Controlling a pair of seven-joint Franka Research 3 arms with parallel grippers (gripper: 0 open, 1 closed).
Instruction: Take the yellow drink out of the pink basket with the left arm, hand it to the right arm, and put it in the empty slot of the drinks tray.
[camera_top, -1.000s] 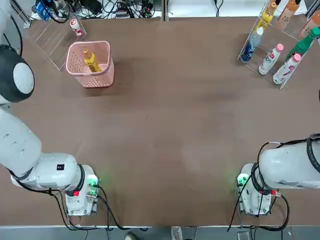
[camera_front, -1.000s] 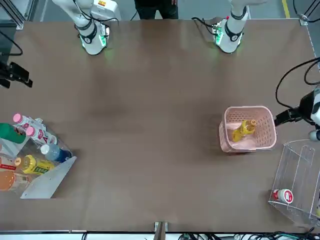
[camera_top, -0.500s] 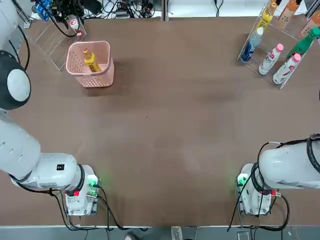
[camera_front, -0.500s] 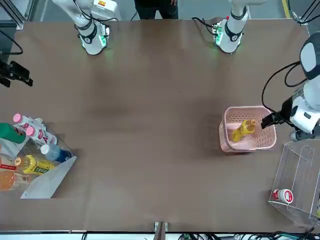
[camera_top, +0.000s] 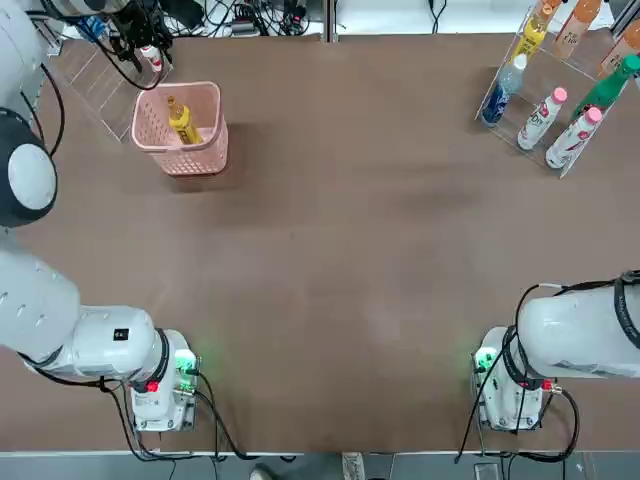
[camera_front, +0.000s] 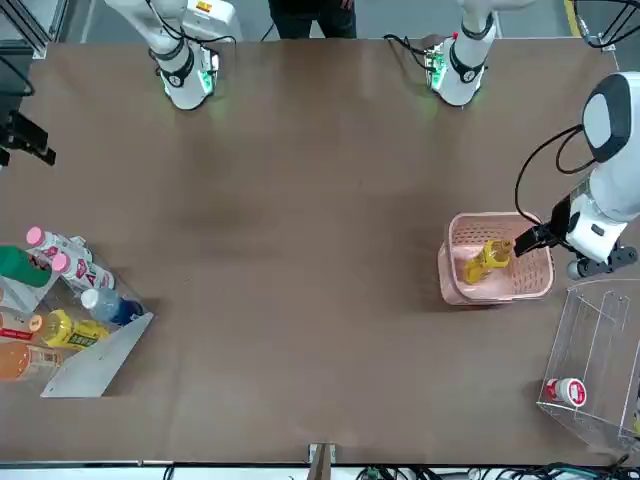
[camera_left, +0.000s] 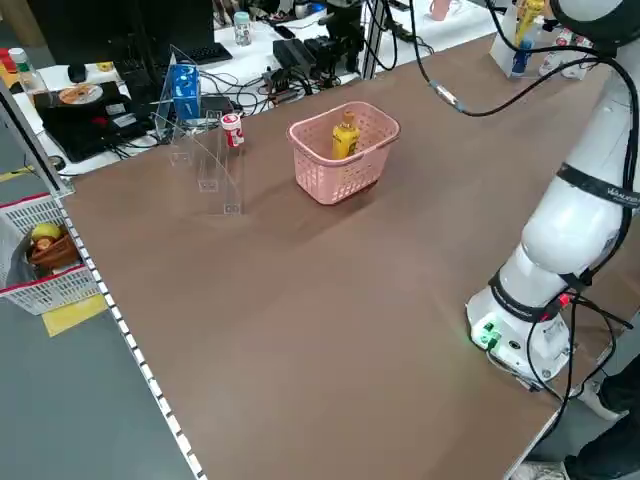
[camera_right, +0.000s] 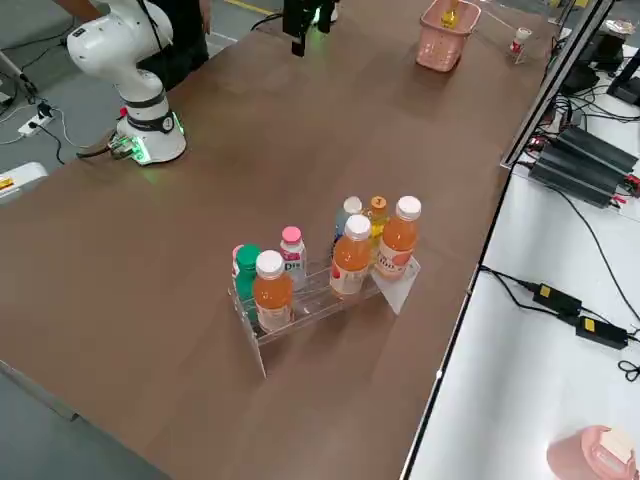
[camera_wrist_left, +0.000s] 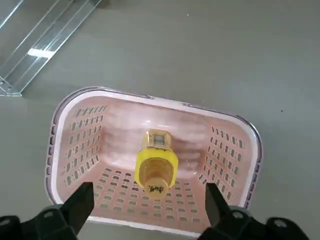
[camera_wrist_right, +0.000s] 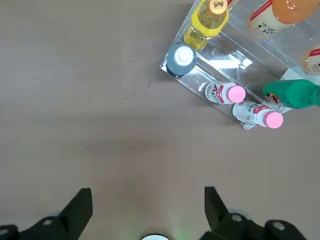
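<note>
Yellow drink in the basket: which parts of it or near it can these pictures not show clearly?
- Yellow drink: lower body hidden behind its own cap, left wrist view.
- Its label: too small to read, top view.
- Left gripper: partly hidden in cables, top view.
- Basket: too small and far, right side view.

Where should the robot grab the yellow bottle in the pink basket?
Probably by the neck just under the cap, coming from above. The yellow drink stands leaning in the pink basket with its cap up, and the lattice walls block its sides. The left pincer hangs open right over it, with a finger on each side, so a straight descent looks best.
</note>
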